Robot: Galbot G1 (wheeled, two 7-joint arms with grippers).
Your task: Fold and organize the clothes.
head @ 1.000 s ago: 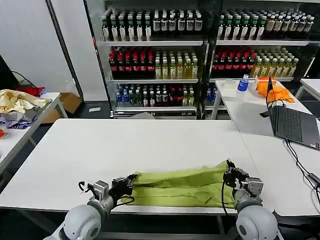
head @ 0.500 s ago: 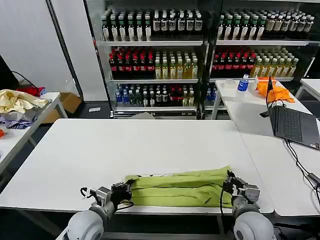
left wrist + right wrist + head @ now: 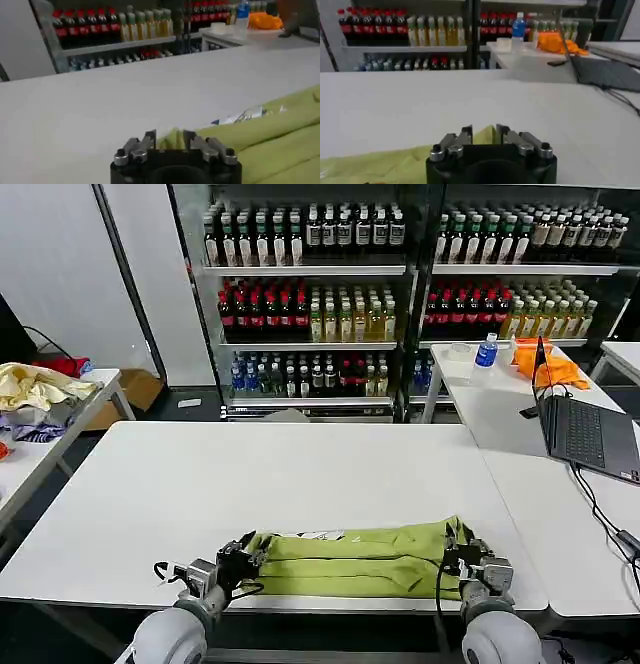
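Note:
A lime green T-shirt lies folded into a long band along the near edge of the white table, with a small white label showing at its far edge. My left gripper is open at the shirt's left end; in the left wrist view green fabric sits between the fingers of the left gripper. My right gripper is open at the right end, and a fold of cloth stands between the fingers of the right gripper.
A second white table joins on the right, carrying an open laptop and a cable. Behind it lie an orange cloth and a water bottle. Drink shelves fill the back. A clothes pile sits far left.
Both grippers have opened, and the shirt has stayed about where it was. The cloth has kept about the same length and width.

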